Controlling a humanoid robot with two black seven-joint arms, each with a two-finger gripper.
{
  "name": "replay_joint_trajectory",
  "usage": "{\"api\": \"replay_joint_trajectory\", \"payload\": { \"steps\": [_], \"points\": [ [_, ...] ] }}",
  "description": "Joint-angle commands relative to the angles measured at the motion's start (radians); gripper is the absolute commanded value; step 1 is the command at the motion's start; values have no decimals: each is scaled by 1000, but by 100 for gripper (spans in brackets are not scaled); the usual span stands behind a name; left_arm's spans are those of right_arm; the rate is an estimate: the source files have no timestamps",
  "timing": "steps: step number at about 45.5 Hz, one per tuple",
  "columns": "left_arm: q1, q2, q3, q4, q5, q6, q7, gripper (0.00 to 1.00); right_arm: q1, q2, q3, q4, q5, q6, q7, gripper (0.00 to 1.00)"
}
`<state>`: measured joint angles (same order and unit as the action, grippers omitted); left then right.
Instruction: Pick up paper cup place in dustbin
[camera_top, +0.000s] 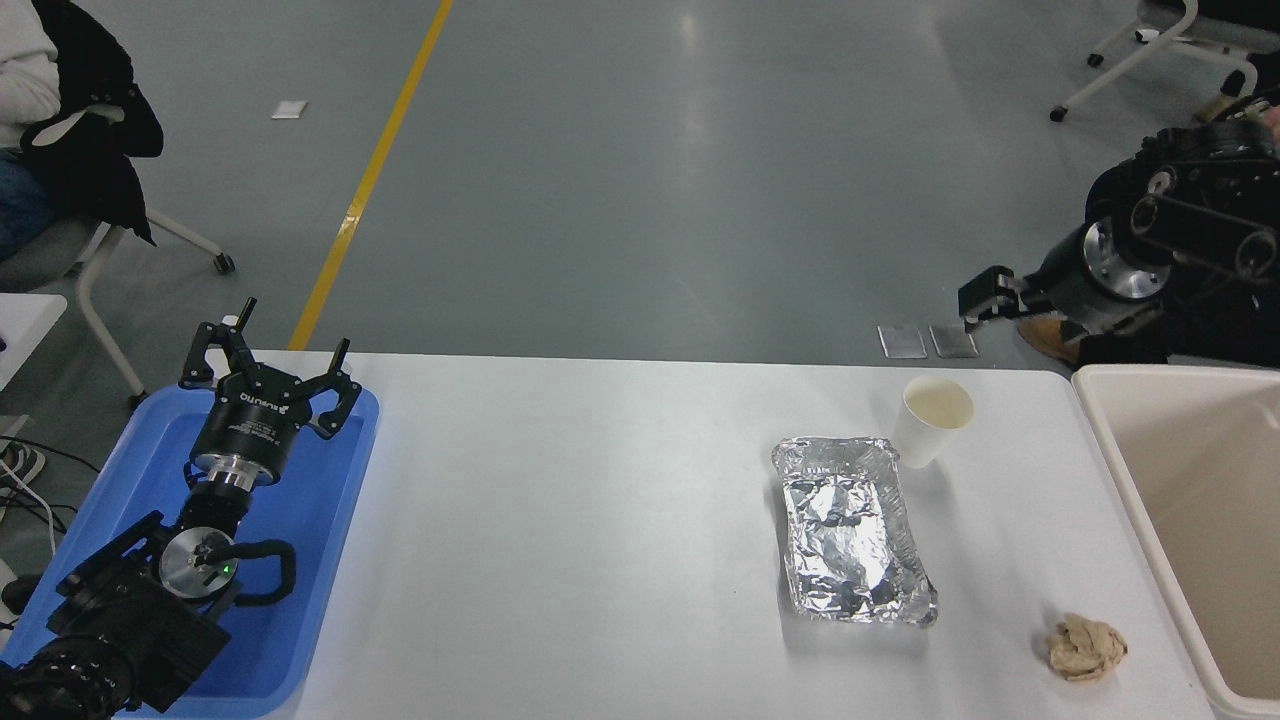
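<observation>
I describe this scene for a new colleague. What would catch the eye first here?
Probably the crinkled foil tray on the white table, with the paper cup upright at its far right corner. Next, the blue tray at the left edge, where the left gripper is parked.
</observation>
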<state>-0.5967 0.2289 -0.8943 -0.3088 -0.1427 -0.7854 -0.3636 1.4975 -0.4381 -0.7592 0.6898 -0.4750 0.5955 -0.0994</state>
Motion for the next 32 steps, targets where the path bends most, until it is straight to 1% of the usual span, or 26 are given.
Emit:
{"api": "replay_joint_trajectory", "payload": {
  "steps": [1, 6, 11, 21, 32],
  "points": [
    [0, 0, 0, 0, 0, 0, 0, 100, -129, 36, -2, -41, 50, -118, -3, 100],
    [0, 0, 0, -1, 0, 0, 0, 100, -183, 77, -2, -68, 53, -227, -3, 100],
    [0, 1, 0, 1, 0, 0, 0, 100, -229, 119, -3, -107, 53, -296, -3, 100],
    [0, 0, 0, 0, 0, 0, 0, 100, -292, 148, -5, -153, 53, -388, -3, 100],
    [0, 0, 0, -1, 0, 0, 0, 100, -335, 154, -8, -174, 52, -444, -2, 100]
  ]
}}
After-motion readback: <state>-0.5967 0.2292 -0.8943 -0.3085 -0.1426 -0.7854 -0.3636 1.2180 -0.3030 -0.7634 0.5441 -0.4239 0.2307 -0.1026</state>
